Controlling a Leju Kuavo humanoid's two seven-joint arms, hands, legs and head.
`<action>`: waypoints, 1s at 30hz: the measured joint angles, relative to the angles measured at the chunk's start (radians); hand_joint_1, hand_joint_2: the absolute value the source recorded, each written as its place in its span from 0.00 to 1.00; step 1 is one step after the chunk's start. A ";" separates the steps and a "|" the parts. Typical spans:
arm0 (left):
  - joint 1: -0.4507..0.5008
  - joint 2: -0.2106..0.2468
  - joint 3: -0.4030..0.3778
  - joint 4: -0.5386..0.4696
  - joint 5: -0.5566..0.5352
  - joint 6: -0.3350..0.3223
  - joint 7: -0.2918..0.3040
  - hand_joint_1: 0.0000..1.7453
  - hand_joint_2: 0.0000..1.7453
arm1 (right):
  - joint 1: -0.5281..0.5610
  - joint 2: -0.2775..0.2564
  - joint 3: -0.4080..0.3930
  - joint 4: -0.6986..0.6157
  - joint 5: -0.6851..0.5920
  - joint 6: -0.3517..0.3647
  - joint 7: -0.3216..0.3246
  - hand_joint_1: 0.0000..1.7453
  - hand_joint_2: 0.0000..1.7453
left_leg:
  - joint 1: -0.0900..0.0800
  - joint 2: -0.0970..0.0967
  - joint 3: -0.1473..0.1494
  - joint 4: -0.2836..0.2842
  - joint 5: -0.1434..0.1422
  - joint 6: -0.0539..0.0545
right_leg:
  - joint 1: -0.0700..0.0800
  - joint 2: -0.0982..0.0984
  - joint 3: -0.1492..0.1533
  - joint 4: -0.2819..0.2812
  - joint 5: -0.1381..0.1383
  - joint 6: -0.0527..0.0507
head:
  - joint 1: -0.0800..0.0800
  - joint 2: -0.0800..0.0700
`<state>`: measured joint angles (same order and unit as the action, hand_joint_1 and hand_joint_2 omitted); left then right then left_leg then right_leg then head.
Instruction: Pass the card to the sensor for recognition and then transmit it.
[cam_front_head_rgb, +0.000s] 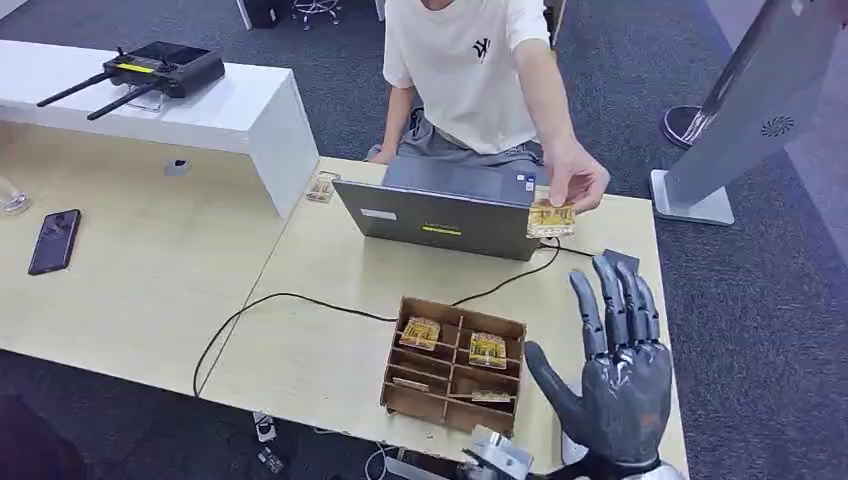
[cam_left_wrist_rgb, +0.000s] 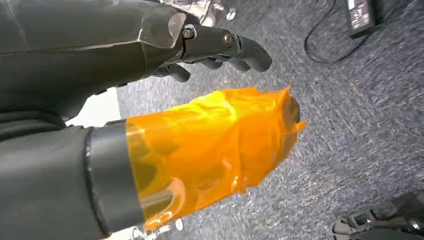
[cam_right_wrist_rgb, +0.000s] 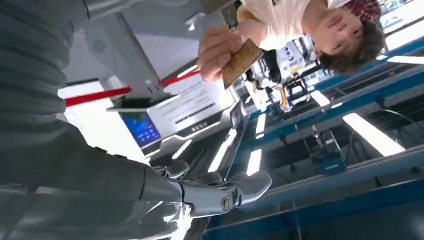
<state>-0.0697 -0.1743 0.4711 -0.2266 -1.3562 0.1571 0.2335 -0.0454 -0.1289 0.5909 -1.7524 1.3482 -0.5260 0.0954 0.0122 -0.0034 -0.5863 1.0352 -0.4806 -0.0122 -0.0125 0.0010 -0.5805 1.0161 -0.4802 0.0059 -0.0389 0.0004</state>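
Then the right hand (cam_front_head_rgb: 622, 375) stood raised over the near right part of the bench (cam_front_head_rgb: 300, 360), palm forward, its fingers (cam_front_head_rgb: 610, 295) spread apart and holding nothing. Beyond it, a person's hand (cam_front_head_rgb: 575, 185) held a card (cam_front_head_rgb: 551, 218) just above the right end of the laptop (cam_front_head_rgb: 440, 205); in the right wrist view the same card (cam_right_wrist_rgb: 241, 61) was pinched between that person's fingers, well apart from the robot's fingers (cam_right_wrist_rgb: 245, 186). A wooden box (cam_front_head_rgb: 450, 365) with compartments lay on the bench, just beside the right hand, with more cards in some of them. A black cable (cam_front_head_rgb: 300, 298) ran across the bench behind the box. The left hand (cam_left_wrist_rgb: 150, 55) hung over grey carpet (cam_left_wrist_rgb: 360, 110), its thumb wrapped in orange tape (cam_left_wrist_rgb: 210, 150), its dark fingers (cam_left_wrist_rgb: 240, 50) open with nothing in them.
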 joint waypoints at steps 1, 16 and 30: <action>-0.002 0.000 -0.006 0.000 -0.003 -0.002 0.001 0.00 0.00 | -0.017 0.005 -0.004 0.016 0.005 0.006 0.007 0.00 1.00 | 0.000 0.000 0.000 0.000 0.000 0.000 | 0.000 0.000 0.000 0.000 0.000 0.000 | 0.000 0.000; -0.024 0.002 -0.081 -0.022 -0.029 -0.045 0.018 0.00 0.00 | -0.218 0.011 -0.048 0.280 0.171 0.053 0.081 0.11 1.00 | 0.000 0.000 0.000 0.000 0.000 0.000 | 0.000 0.000 0.000 0.000 0.000 0.000 | 0.000 0.000; -0.024 0.003 -0.100 -0.034 -0.031 -0.053 0.031 0.00 0.00 | -0.219 0.011 -0.079 0.301 0.170 0.075 0.096 1.00 1.00 | 0.000 0.000 0.000 0.000 0.000 0.000 | 0.000 0.000 0.000 0.000 0.000 0.000 | 0.000 0.000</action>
<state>-0.0939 -0.1713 0.3712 -0.2602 -1.3867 0.1041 0.2643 -0.2646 -0.1175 0.5116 -1.4511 1.5183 -0.4509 0.1915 0.0122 -0.0038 -0.5865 1.0353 -0.4803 -0.0118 -0.0126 0.0007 -0.5808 1.0163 -0.4802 0.0059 -0.0393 0.0004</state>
